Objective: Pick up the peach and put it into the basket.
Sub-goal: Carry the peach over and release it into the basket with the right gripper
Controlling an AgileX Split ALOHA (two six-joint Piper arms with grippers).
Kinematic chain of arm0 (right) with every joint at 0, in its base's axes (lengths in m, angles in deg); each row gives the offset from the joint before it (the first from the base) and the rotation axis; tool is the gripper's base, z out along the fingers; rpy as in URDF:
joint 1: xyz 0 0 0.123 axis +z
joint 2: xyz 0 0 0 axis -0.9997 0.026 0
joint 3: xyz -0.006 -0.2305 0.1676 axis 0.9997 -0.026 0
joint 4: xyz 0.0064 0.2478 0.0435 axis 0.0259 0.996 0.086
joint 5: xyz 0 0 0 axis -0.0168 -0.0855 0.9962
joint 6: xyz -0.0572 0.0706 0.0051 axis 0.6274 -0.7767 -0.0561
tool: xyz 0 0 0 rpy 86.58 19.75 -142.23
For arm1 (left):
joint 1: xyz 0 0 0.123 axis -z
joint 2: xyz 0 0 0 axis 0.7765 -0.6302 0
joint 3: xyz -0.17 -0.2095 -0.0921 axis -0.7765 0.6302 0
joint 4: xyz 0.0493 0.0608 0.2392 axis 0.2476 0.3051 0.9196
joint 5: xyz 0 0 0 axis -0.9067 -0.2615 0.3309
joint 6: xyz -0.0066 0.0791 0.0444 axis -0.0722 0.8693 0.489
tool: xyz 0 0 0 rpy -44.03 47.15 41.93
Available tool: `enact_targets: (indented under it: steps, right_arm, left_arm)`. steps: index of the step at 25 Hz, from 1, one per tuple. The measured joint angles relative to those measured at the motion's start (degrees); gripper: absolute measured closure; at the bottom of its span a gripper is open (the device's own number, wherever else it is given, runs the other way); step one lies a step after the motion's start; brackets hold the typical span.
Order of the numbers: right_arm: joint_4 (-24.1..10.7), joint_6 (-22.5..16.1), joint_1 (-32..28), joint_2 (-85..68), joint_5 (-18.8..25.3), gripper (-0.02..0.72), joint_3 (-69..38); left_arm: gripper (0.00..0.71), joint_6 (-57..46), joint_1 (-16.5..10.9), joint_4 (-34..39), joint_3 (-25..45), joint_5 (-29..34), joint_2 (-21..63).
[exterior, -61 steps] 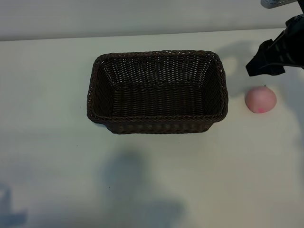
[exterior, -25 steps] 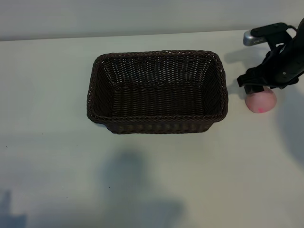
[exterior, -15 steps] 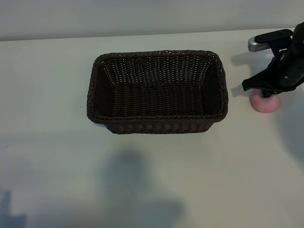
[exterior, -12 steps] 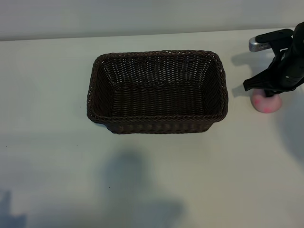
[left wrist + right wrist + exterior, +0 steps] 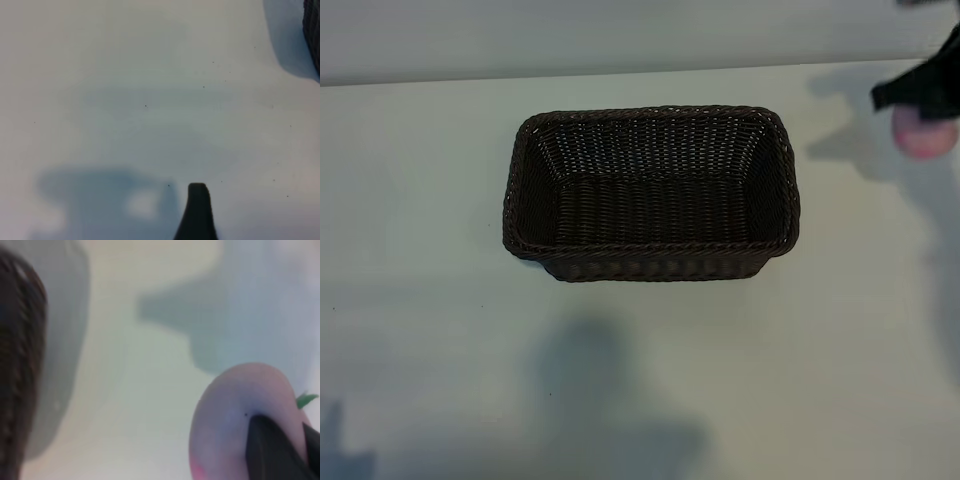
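Pink peach [image 5: 923, 137] is squeezed in our right gripper [image 5: 918, 110]; we should carry it gently over the basket [image 5: 650, 118], then drop.

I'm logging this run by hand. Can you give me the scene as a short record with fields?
peach: held off the table at the exterior view's right edge, right of the basket
right gripper: shut on the peach, lifted
basket: dark wicker, mid-table, nothing visible inside
left gripper: open, over bare table, out of the exterior view
task stage: peach picked up, not yet over the basket
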Motion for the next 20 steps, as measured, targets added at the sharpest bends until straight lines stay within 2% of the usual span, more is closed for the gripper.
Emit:
enact_targets:
  steps: [5,8,12,20]
  right_arm:
    - [0.77,1.9,0.0,-1.41,5.32,0.656,5.46]
    - [1.51,3.11,1.02,-1.3,6.88,0.656,6.11]
    - [3.23,4.05,5.01,-1.12,7.02,0.656,6.15]
    - [5.94,4.07,17.71,-0.96,5.33,0.656,6.15]
  left_arm:
    - [0.115,0.0,0.0,0.0,0.0,0.0,0.0]
    - [0.115,0.0,0.0,0.0,0.0,0.0,0.0]
    - [0.115,0.0,0.0,0.0,0.0,0.0,0.0]
    - [0.115,0.0,0.0,0.0,0.0,0.0,0.0]
